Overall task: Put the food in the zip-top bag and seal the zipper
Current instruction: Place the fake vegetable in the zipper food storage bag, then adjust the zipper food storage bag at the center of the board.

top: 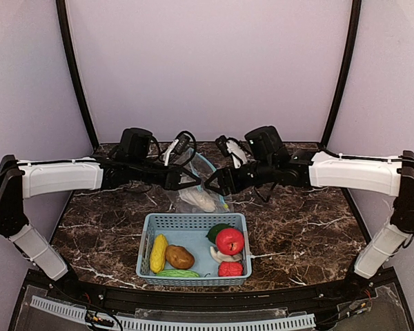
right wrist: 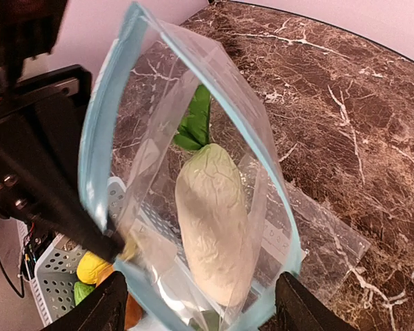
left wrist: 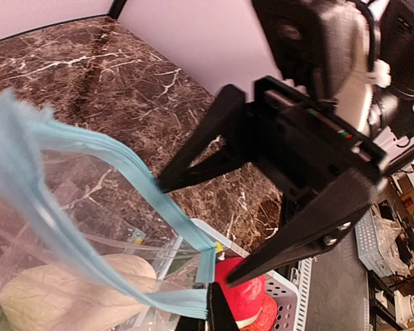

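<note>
Evidently to keep its mouth gaping for loading, the left gripper [top: 196, 181] pinches the zip-top bag [right wrist: 159, 131] by its rim while the right gripper [top: 210, 185] stands spread around it, white radish [right wrist: 214, 221] inside, other food [top: 230, 241] waiting in the light blue basket [top: 193, 221] at 6 o'clock.

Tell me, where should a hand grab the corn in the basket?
Across its far half, from straight above. The corn lies flat along the left wall of the basket, and the potato crowds its near half, so fingers probably fit best there.
</note>
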Robot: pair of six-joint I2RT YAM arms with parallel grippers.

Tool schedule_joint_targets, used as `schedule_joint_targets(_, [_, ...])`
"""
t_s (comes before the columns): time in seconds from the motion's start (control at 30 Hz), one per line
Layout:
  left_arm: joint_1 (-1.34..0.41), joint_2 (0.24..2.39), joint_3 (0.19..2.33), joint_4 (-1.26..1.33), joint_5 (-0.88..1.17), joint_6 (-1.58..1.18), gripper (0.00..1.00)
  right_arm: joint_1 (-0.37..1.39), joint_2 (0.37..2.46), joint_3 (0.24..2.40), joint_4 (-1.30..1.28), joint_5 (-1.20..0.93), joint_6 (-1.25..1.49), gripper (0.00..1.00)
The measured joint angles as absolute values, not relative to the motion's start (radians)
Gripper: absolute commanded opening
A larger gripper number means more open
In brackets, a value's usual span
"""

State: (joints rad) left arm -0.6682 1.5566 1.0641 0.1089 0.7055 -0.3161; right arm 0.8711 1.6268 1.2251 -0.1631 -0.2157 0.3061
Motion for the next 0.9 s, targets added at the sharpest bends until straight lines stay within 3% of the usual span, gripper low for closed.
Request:
schedule_joint_targets(0.2, [-0.640, 1.557, 1.064, 0.104, 0.675, -0.335, 0.01, 0.873, 1.529, 1.190, -0.191, -0.161, 0.344, 0.65])
schedule_joint_targets(0.47, [-0.640, 1.557, 1.064, 0.103, 0.667, -0.346, 0.01, 0.873, 1.577, 1.187, -0.228, -0.149, 0.387, 0.51])
schedule_joint_targets(0.6, [-0.639, 1.557, 1.064, 0.103, 0.666, -0.349, 0.01, 0.873, 1.623, 1.189, -0.234, -0.164, 0.395, 0.35])
schedule_joint_targets(0.73, [-0.638, 1.557, 1.064, 0.103, 0.664, -0.352, 0.01, 0.875, 1.670, 1.213, -0.241, -0.180, 0.403, 0.00])
schedule_joint_targets(0.9, [-0.622, 1.554, 1.064, 0.089, 0.628, -0.356, 0.01, 0.881, 1.687, 1.289, -0.279, -0.187, 0.394, 0.00])
